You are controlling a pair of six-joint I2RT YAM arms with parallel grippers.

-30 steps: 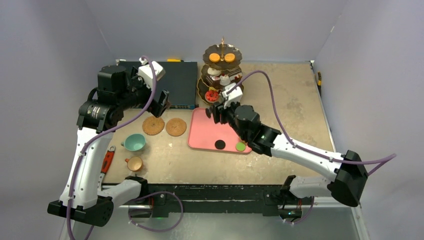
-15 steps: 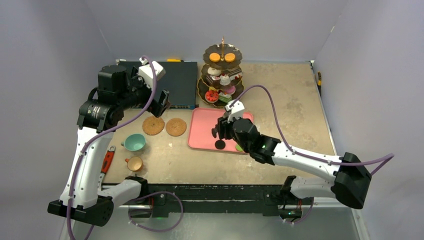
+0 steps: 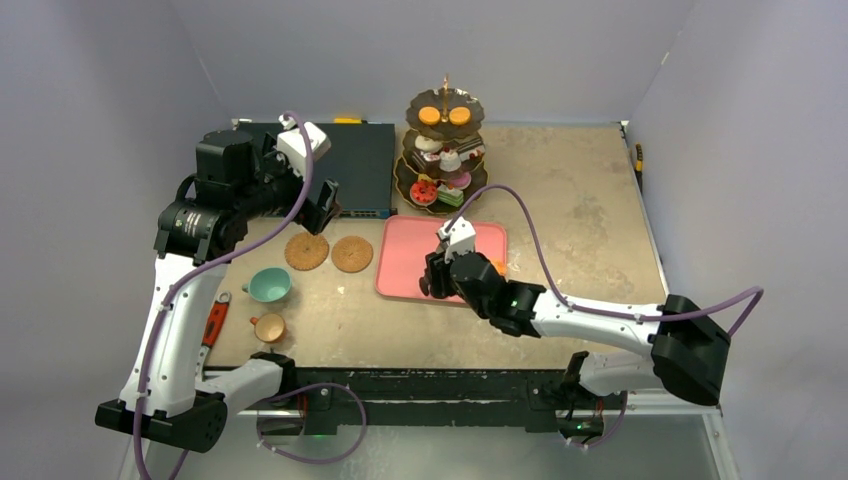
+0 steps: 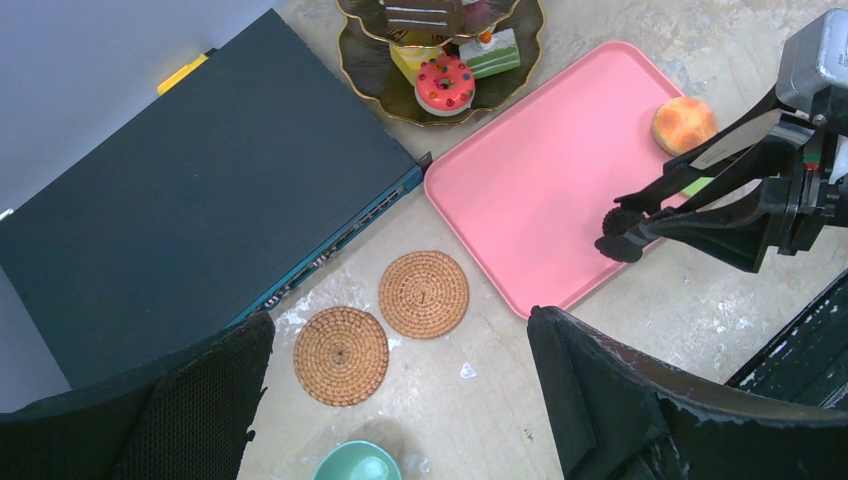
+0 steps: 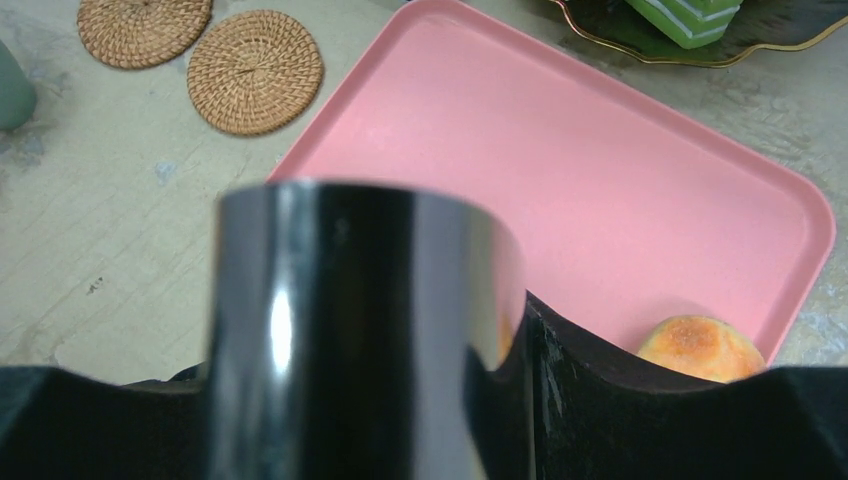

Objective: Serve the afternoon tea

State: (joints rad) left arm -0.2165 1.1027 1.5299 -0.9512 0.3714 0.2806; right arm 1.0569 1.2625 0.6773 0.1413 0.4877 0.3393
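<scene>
Right gripper (image 3: pixel 438 270) clamped on black tongs (image 4: pixel 700 228), tips low by the near edge of the pink tray (image 4: pixel 540 170), on a dark round piece (image 4: pixel 612 219), can't tell if pinched. Orange bun (image 4: pixel 684 124) lies apart on the tray, tiered stand (image 3: pixel 441 150) just beyond. Left gripper (image 3: pixel 322 208) wide open, empty, by the coasters (image 4: pixel 424 293). Risk: weak pinch, piece skids off the tray or drops en route

The glossy black bend of the tongs (image 5: pixel 360 330) fills the near middle, clamped between the jaws of the right gripper (image 5: pixel 375 415). Behind it a pink tray (image 5: pixel 560 170) lies on the tabletop (image 5: pixel 120 230), an orange bun (image 5: pixel 700 348) in its near right corner. Two woven coasters (image 5: pixel 255 70) sit side by side at upper left, with a teal cup (image 5: pixel 10 85) at the left edge. At top right a green striped cake (image 5: pixel 700 15) rests on the dark, gold-rimmed stand (image 5: pixel 620 40).
</scene>
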